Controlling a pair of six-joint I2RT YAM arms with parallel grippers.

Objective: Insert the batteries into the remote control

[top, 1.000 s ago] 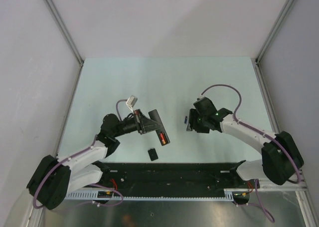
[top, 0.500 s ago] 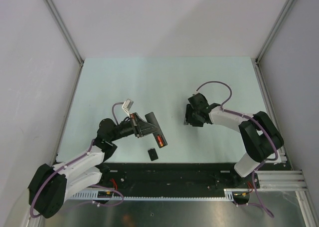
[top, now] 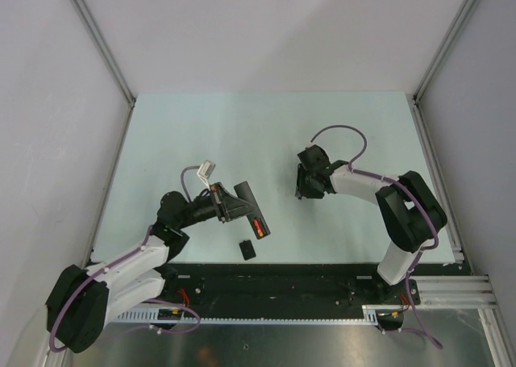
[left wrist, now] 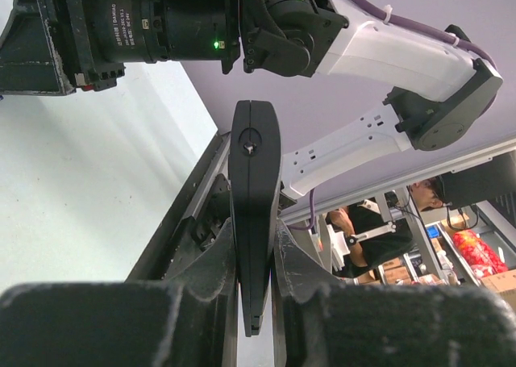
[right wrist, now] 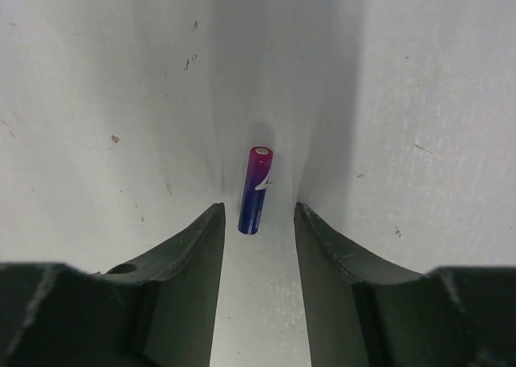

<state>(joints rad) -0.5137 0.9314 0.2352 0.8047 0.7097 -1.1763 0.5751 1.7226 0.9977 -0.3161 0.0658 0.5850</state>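
Note:
My left gripper (top: 234, 206) is shut on the remote control (top: 254, 210), a slim black bar held well above the table. A red-orange battery (top: 258, 224) sits in its open compartment near the lower end. In the left wrist view the remote (left wrist: 253, 165) stands edge-on, pinched between my fingers (left wrist: 214, 262). My right gripper (top: 305, 186) points down at the table and is open. In the right wrist view the dark blue-purple battery (right wrist: 255, 189) lies on the table just beyond the open fingertips, in line with the gap between them. This battery is hidden in the top view.
A small black squarish cover piece (top: 247, 248) lies on the table below the remote. A black rail (top: 274, 282) runs along the near edge. The right arm (left wrist: 387, 52) shows beyond the remote in the left wrist view.
My right gripper has moved left and slightly away, coming over the blue-purple battery. My left gripper with the remote shifted slightly left early on and has since held still.

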